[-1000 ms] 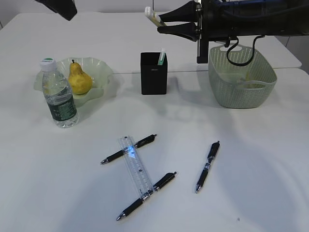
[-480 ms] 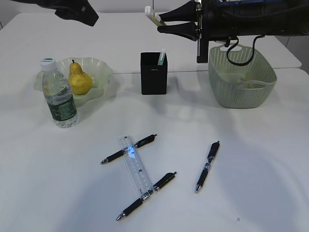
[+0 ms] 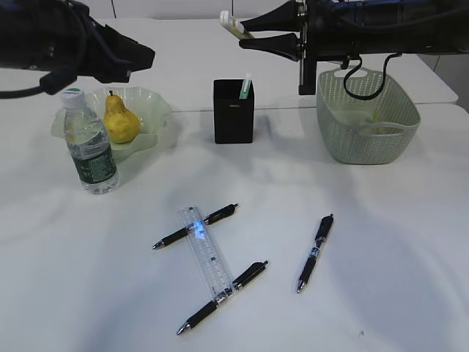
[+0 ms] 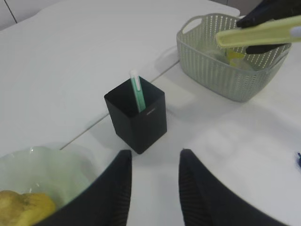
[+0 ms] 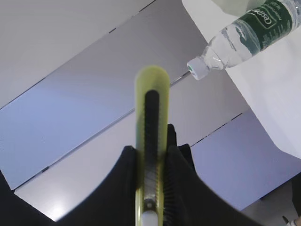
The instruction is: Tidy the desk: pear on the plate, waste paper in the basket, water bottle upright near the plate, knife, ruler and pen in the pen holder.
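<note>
yellow-green plastic is showing at the top centre of the frame, where the right end effector (image 3: 253, 35) is clenching the knife (image 3: 234, 24) above the black pen holder (image 3: 234, 111). the left end effector (image 4: 153, 188), jaws parted and grasping nothing, is hanging at upper left over the plate (image 3: 150, 104) cradling the pear (image 3: 120, 119). the water bottle (image 3: 88, 143) is standing upright just beside the plate. the ruler (image 3: 206, 254) is lying across two pens at lower centre of the counter (image 3: 410, 242); the basket (image 3: 366, 117) is sitting at right.
</note>
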